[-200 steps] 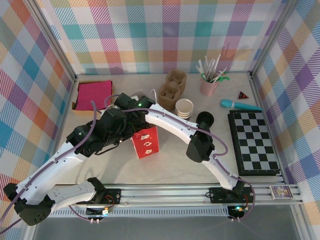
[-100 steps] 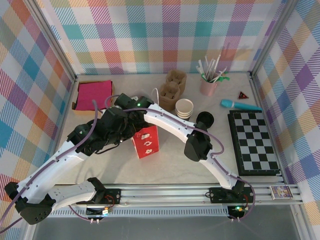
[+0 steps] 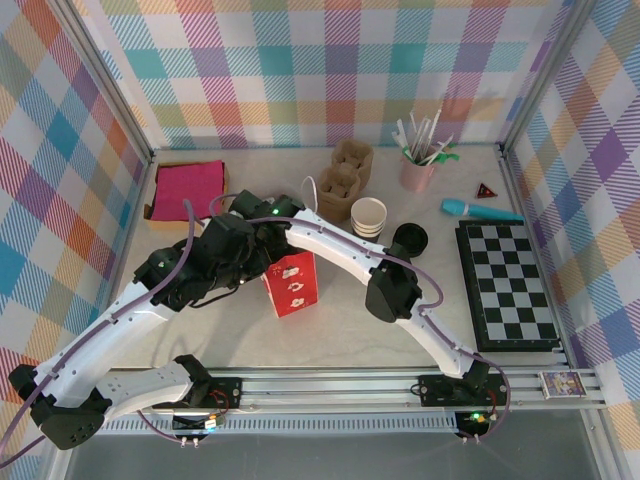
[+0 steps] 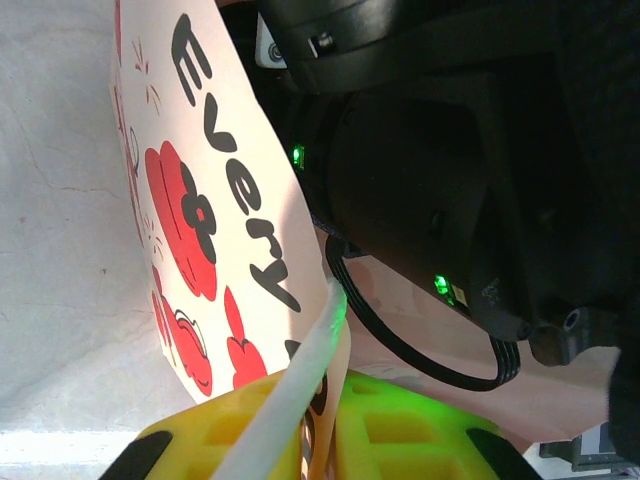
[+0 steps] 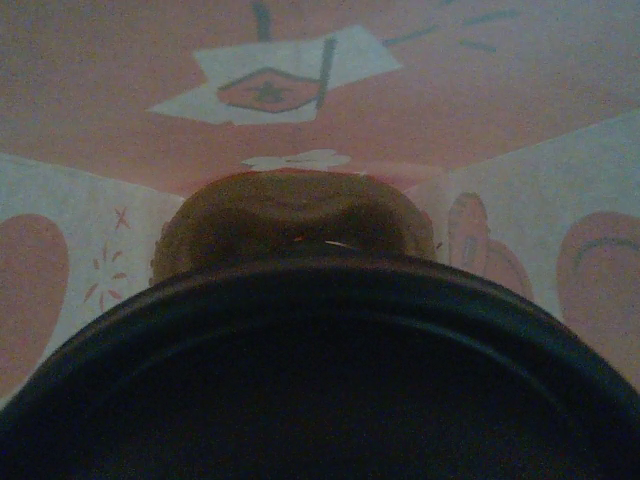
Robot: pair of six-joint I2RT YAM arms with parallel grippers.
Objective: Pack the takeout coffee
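Left arm (image 3: 120,320) comes in from lower left. Left jaws are pressed together, yellow fingers (image 4: 235,435) pinching the rim of the red paper bag (image 3: 293,285) along with its white handle (image 4: 300,385). My read: that grip keeps the mouth open and the bag upright for loading.

Right arm (image 3: 395,292) arcs over from lower right, wrist down in the bag mouth.

Coffee cup is inside the bag. Its black lid (image 5: 320,390) sits low in the right wrist view, with pink bag walls around it. A brown lump (image 5: 295,225) lies beyond it deeper in the bag; can't tell what it is. Right jaws: can't tell if they grip the cup or stand spread off it.

Judgement: placing step, near the end, with release and pull-out not yet done.

Farther back on the tabletop:
- stacked paper cups (image 3: 368,216)
- loose black lids (image 3: 410,238)
- cardboard cup carrier (image 3: 340,182)
- pink cup (image 3: 416,176) holding straws
- box with pink cloth (image 3: 188,188), upper left
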